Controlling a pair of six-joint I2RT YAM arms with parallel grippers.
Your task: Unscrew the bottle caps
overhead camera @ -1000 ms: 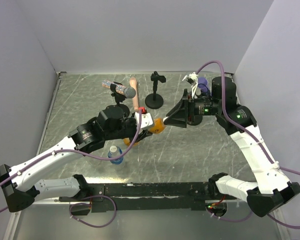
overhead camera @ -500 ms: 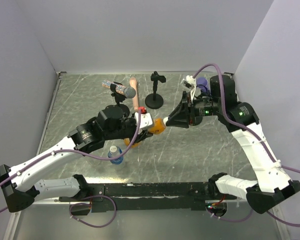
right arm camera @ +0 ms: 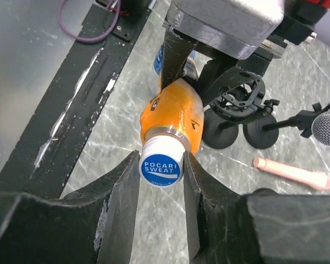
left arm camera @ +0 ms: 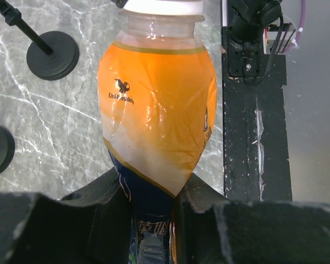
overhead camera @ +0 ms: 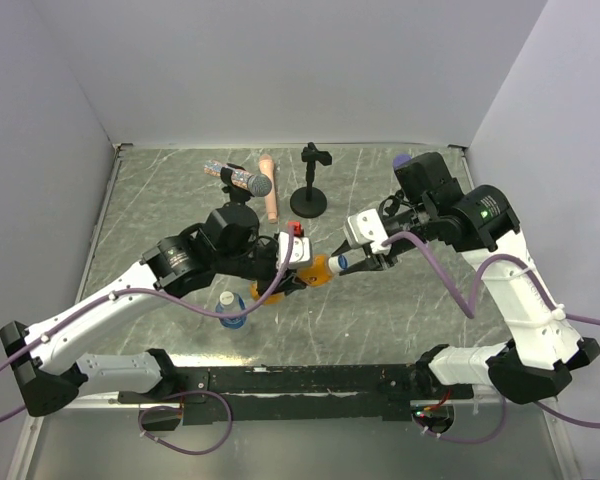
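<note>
Furthest left among the things I'm working with, a small blue bottle (overhead camera: 231, 308) stands upright on the worktop (overhead camera: 150, 220), just in front of my left arm and apart from both tools. Behind it, towards the back, a microphone (overhead camera: 248, 181) sits tilted in its black holder. Next comes my left tool (left arm camera: 149, 191), clamped tight on the narrow, blue-labelled middle of the orange bottle (left arm camera: 157, 110), one black finger (left arm camera: 104, 190) pressed against each side. The bottle is held off the worktop, tilted upwards, with its neck pointing right towards the other arm. At that end sits the cap (right arm camera: 160, 168), white-sided with a blue face printed POCARI SWEAT, on the bottle's neck. My right tool (right arm camera: 160, 165) meets it head-on. Its two fingers are drawn in until they touch the cap's sides, so the cap sits squarely between the fingertips with its face turned towards the wrist camera. From above, the two tools face each other across the middle of the worktop, with the bottle bridging them.
</note>
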